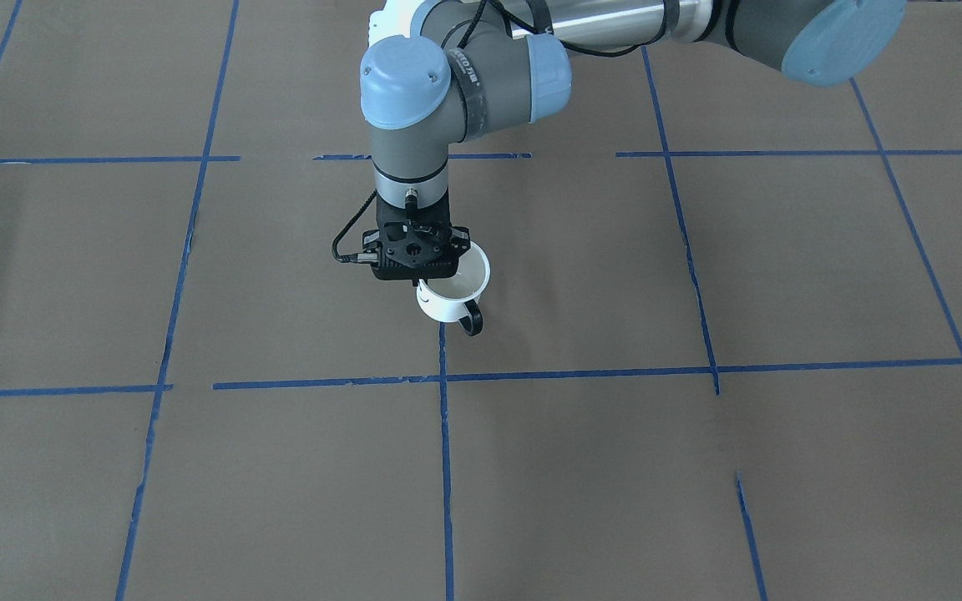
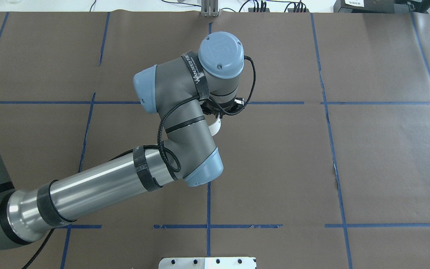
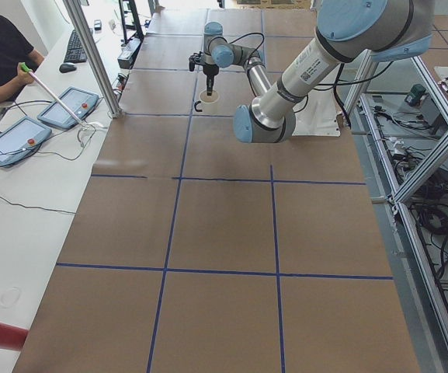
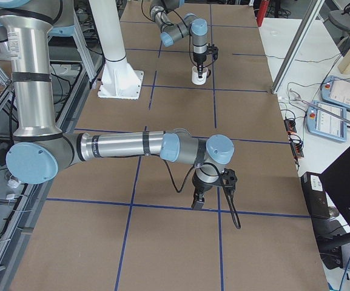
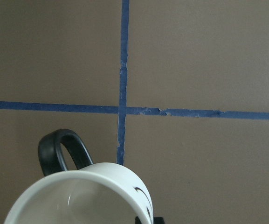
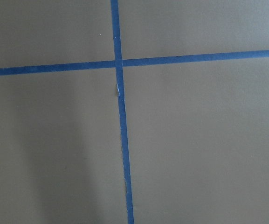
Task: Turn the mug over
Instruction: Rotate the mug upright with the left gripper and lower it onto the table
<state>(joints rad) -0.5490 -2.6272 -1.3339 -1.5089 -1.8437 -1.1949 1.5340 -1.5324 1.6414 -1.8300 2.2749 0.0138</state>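
**White mug gripped at its rim by the left arm**

Grey and silver, the left arm [image 2: 106, 175] extends across the brown paper table [image 1: 698, 467] with its wrist turned straight down. The left gripper [image 1: 422, 275] is closed narrowly on the wall of the mug [image 1: 448, 307], at the rim's 10 o'clock side in the front-facing view. One dark fingertip [image 5: 149, 220] shows against the outside of the wall. The right arm [image 4: 120, 147] lies low over the near table, and the right gripper [image 4: 199, 201] points down just beside a blue tape line [image 4: 162, 206]. Whether that one is wide or closed I cannot tell.

The mug faces mouth up, slightly tilted, and shows a pale inside. Its black handle [image 1: 473, 320] points to 5 o'clock. Black marks [image 5: 143, 198] curve on its side. The mug is near the table's middle, with a tape crossing [image 1: 444, 377] at its 6 o'clock. I cannot tell if its base touches the paper.
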